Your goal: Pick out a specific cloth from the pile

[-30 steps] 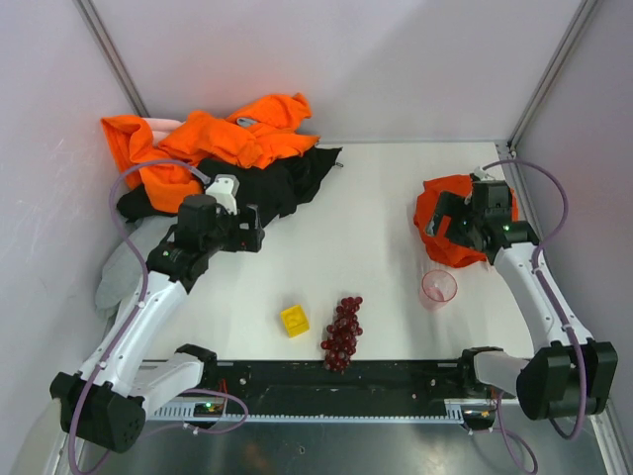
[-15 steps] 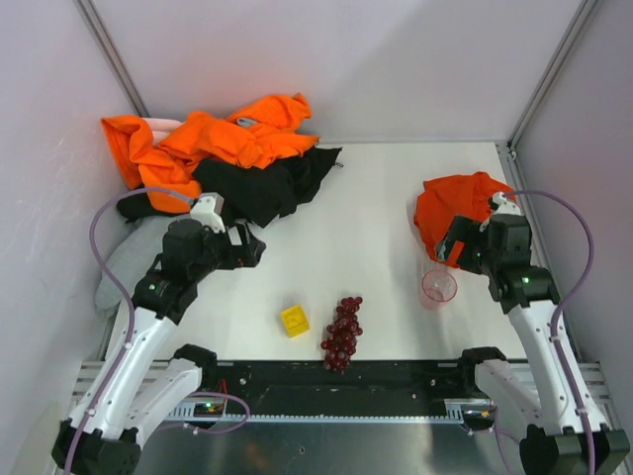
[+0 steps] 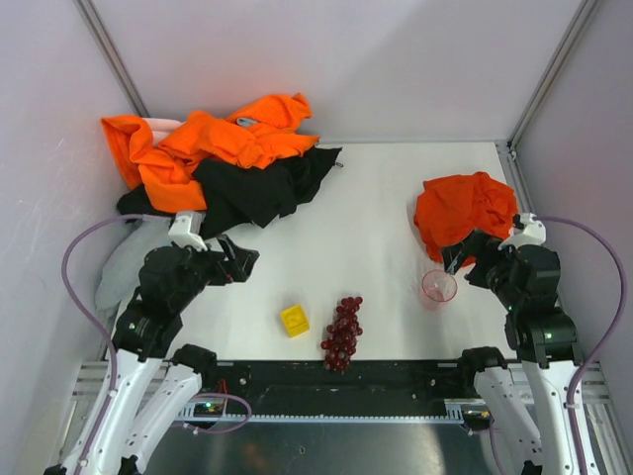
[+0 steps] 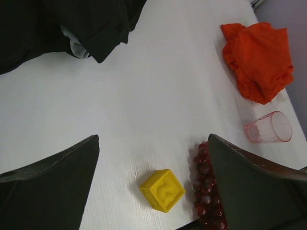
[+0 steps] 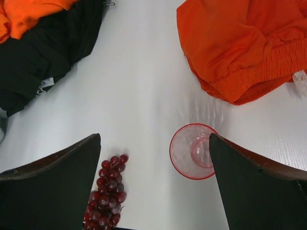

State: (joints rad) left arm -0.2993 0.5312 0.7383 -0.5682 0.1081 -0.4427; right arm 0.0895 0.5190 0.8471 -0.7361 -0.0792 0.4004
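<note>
The cloth (image 3: 463,210), deep red-orange, lies crumpled on the white table at the right, apart from the pile. It also shows in the left wrist view (image 4: 259,60) and the right wrist view (image 5: 240,48), where a bit of white cord (image 5: 300,76) shows at its edge. The pile (image 3: 218,158), bright orange and black with a grey piece, sits at the back left. My right gripper (image 3: 463,259) is open and empty, just near of the cloth (image 5: 154,139). My left gripper (image 3: 242,259) is open and empty, near of the pile's black garment (image 4: 153,143).
A clear pink cup (image 3: 439,287) stands just near of the cloth, close to my right gripper. A yellow block (image 3: 294,320) and a bunch of dark red grapes (image 3: 342,333) lie at the near middle. Walls close in the table on three sides.
My right gripper has let go of the cloth and pulled back toward the near edge; the cloth now lies crumpled on the table. My left gripper has drawn back from the pile.
</note>
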